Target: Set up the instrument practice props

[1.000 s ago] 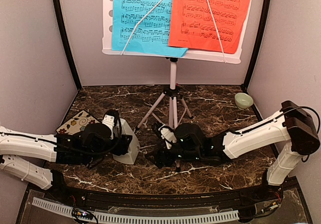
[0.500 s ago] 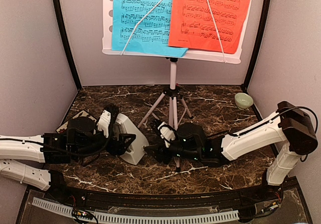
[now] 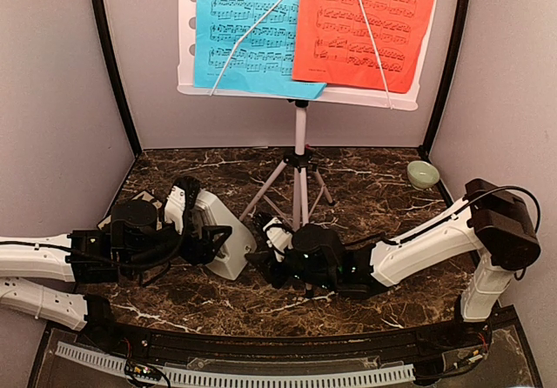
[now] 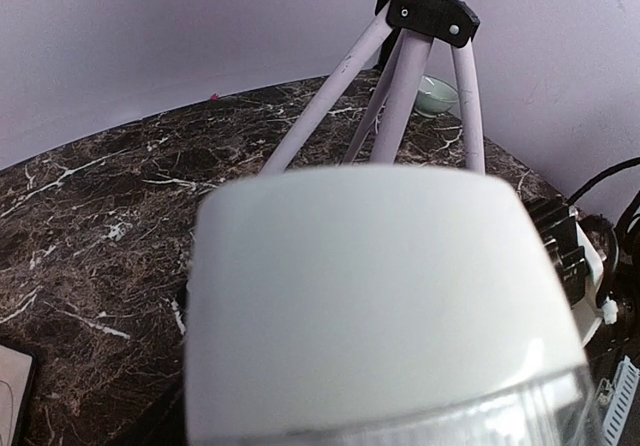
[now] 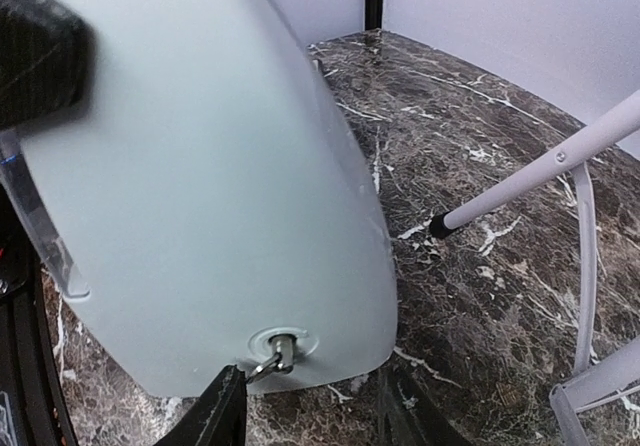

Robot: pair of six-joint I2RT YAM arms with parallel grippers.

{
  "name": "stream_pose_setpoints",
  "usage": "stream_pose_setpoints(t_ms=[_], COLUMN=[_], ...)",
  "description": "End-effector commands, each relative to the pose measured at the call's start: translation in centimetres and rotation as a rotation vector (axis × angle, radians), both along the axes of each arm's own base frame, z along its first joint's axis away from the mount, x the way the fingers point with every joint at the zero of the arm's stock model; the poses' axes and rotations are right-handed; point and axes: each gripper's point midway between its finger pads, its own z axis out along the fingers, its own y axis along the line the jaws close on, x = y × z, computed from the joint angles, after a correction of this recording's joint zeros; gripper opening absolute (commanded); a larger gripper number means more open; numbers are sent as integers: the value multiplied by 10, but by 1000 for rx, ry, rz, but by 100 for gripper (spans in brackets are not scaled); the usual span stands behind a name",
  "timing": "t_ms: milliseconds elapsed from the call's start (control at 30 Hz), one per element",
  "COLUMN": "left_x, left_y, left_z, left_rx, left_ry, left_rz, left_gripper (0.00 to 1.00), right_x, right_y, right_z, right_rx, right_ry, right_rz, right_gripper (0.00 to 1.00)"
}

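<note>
The white perforated music stand point(image 3: 300, 140) stands at the back on tripod legs point(image 4: 400, 76), with the blue sheet point(image 3: 248, 23) and the red-orange sheet point(image 3: 365, 23) on its desk. My left gripper point(image 3: 204, 231) is shut on the pale grey pyramid metronome point(image 3: 228, 242) and holds it tilted; it fills the left wrist view point(image 4: 380, 286) and hides the fingers. My right gripper point(image 3: 259, 262) is open. In the right wrist view point(image 5: 305, 416) its jaws stand just below the metronome's point(image 5: 200, 166) small metal winding key point(image 5: 275, 351), the left fingertip point(image 5: 215, 411) close under it.
A small green bowl point(image 3: 423, 174) sits at the back right. The floral coaster is mostly hidden under my left arm; its edge point(image 4: 10, 391) shows in the left wrist view. A tripod leg's foot point(image 5: 440, 226) rests just right of the metronome. Walls close in three sides.
My left gripper has lifted the metronome a little and turned it. My right gripper has moved left, up to the metronome's side.
</note>
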Motion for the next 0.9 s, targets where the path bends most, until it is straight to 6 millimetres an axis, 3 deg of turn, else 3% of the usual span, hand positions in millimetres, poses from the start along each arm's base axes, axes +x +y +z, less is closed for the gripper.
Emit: stream_pose_setpoints(t_ms=[0,67,233,467,533,700,867], left_x=[5,4,5,4,3,2,2], left_y=[-7,-8,-6,-10,-11,-12,-14], left_z=[54,53,50,52,52,53,54], left_rx=[-171,-168,-167,-169,-170,-172,-162], left_ry=[-84,-78,-76,-81,-80,-84,-90], left_rz=[13,11,26,2,-2,-13,-24], left_gripper=[23,23,22,21,21,20,20], right_x=[11,14,20,17,17,8,3], right_y=[7,5,-1,-1,0,11,14], right_z=[23,22,14,17,17,21,19], right_rx=[57,54,20,4,-2,4,-17], right_ry=[-66,-70,-59,-81,-83,-81,-87], right_rz=[-65,-85,-132,-105,-99,-31,13], right_gripper=[43,39,15,7,9,25,30])
